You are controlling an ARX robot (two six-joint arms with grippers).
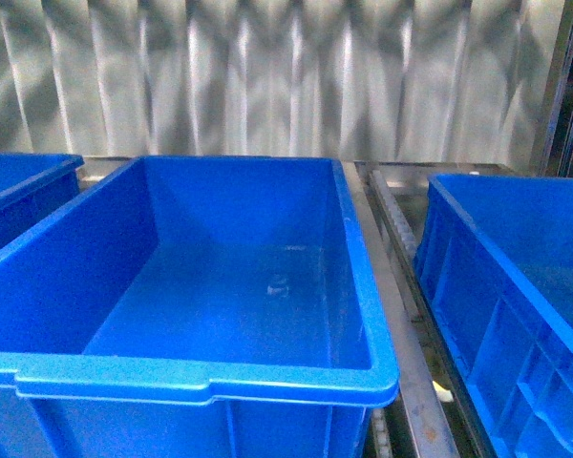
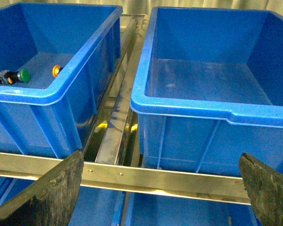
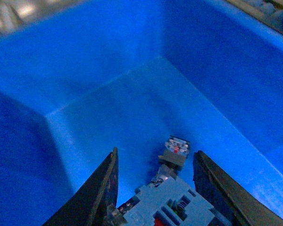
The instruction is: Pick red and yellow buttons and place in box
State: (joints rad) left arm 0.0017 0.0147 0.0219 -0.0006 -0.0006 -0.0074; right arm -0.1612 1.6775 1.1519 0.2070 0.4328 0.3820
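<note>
The front view shows three bright-blue bins side by side on a metal rack (image 1: 401,315), against a corrugated metal wall (image 1: 267,76). Only a corner of the left bin (image 1: 24,186) shows. The large middle box (image 1: 201,377) fills most of the view, and its floor looks bare. The right bin (image 1: 497,315) is cut off by the picture's edge. Neither arm appears here.

In the left wrist view, the left gripper (image 2: 162,197) hangs in front of the rack with its dark fingers (image 2: 52,193) spread wide, holding nothing. Beyond it, the left bin holds a green-capped button (image 2: 13,76) lying on its side and, near it, a yellow-orange button (image 2: 56,70). The box beside that bin shows nothing on its floor.

In the right wrist view, the right gripper (image 3: 155,188) is down inside a blue bin, fingers apart. Between them they hold a grey switch body showing a small red part.
</note>
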